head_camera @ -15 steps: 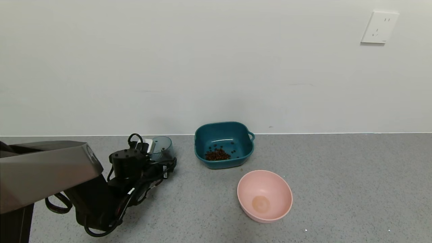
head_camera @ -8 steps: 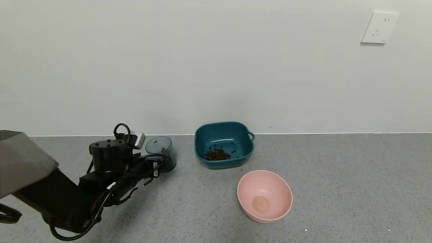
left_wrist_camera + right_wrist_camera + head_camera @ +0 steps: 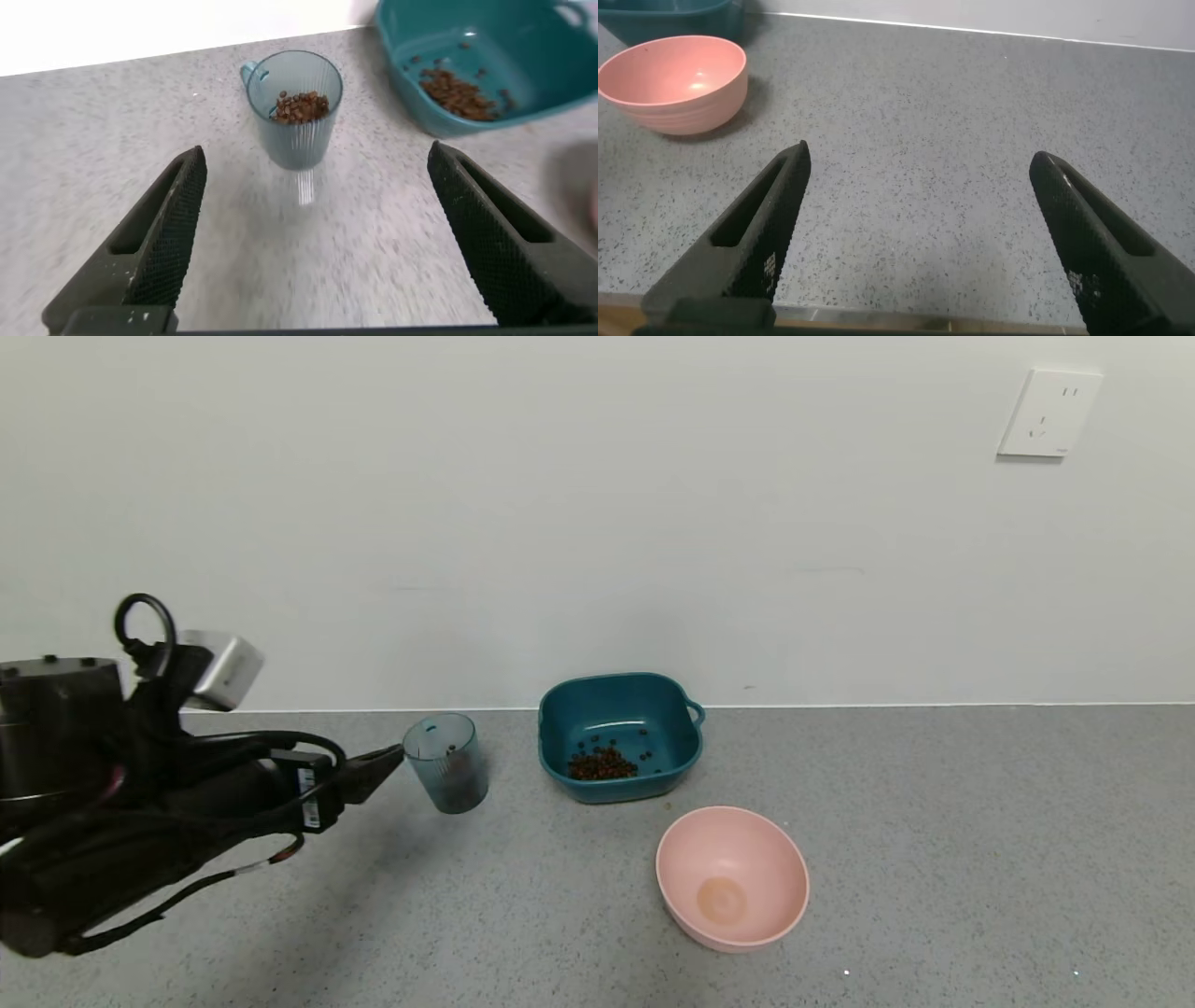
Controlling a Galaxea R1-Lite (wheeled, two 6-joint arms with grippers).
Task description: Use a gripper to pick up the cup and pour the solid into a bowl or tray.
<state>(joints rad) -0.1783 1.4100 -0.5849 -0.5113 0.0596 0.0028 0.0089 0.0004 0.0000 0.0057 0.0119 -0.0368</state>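
The left gripper [image 3: 378, 767] has pulled back from the cup [image 3: 446, 763] since a second ago, when it was pressed right up against it. Now the arm sits at the 9 o'clock edge of the head view, raised and drawn away, with its foremost tip just short of the cup's side and apart from it. Its jaws stand wide open and hold nothing; in the left wrist view the cup [image 3: 295, 107] stands beyond the two spread fingers [image 3: 166, 229], clear of both.

The cup stands upright on the grey desk [image 3: 934, 821], in the same spot as before, at 9 o'clock of the teal basin [image 3: 620, 737] and near it. Some brown pellets [image 3: 299, 105] are in the cup. A larger heap of the same pellets [image 3: 602, 763] lies in the basin, unchanged.

The round pink bowl [image 3: 732, 877] rests at about 5 o'clock of the basin, unmoved, with nothing in it.

The right gripper [image 3: 920, 233] hovers well above bare desk with jaws wide open, the pink bowl [image 3: 674, 82] ahead of it and well apart.
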